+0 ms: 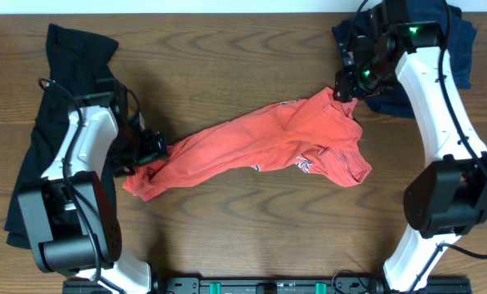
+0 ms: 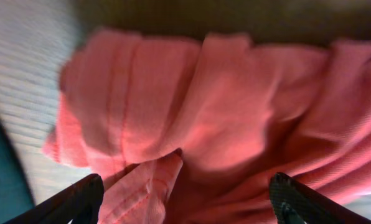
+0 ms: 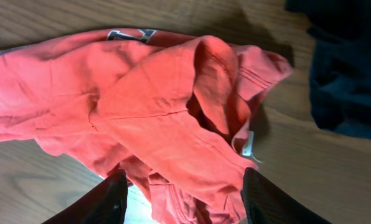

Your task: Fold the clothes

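Observation:
The coral-red T-shirt (image 1: 268, 147) lies bunched in a long strip across the middle of the table, with part of its lettering showing (image 3: 131, 35). My left gripper (image 1: 152, 151) is at the shirt's left end. Its jaws (image 2: 185, 205) stand wide open, with loose folds of red cloth (image 2: 192, 112) between and beyond them. My right gripper (image 1: 346, 86) hovers over the shirt's upper right end. It is open too (image 3: 182, 202), with crumpled red cloth below the fingers. The black garment (image 1: 72, 53) lies along the left edge under my left arm.
A dark blue garment (image 1: 460, 41) is heaped at the back right corner, close to the shirt's right end (image 3: 347, 62). A small white label (image 3: 248, 144) sticks out of the shirt. Bare wooden table (image 1: 252, 237) runs along the front.

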You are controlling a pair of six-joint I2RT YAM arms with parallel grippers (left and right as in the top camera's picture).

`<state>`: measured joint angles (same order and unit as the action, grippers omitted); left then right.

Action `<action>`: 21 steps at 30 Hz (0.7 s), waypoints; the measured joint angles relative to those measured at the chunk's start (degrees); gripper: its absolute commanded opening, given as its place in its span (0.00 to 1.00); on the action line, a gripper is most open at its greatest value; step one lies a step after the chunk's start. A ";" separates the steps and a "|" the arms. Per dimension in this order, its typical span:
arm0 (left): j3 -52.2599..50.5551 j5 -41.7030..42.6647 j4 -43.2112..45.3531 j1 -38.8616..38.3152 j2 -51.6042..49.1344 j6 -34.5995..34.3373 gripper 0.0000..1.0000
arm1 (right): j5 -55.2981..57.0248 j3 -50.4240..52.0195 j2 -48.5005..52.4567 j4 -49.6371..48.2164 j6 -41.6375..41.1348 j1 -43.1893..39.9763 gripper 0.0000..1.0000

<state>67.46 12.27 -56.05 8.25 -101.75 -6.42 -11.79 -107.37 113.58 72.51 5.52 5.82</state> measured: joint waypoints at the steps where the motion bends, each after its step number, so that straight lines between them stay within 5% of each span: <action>1: -1.27 0.09 0.79 0.00 0.00 0.31 0.86 | -0.17 0.04 0.17 -0.04 0.17 0.17 0.58; 10: -7.76 -3.30 7.67 0.22 0.00 1.07 0.85 | -1.14 0.17 0.39 -1.14 1.03 1.60 0.58; 21: -7.76 -8.76 3.96 0.26 0.00 0.00 0.85 | -1.38 0.42 0.39 -1.92 1.03 1.62 0.58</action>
<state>59.70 3.51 -52.10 8.51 -101.75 -6.42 -13.17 -106.96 113.97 70.59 6.55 7.44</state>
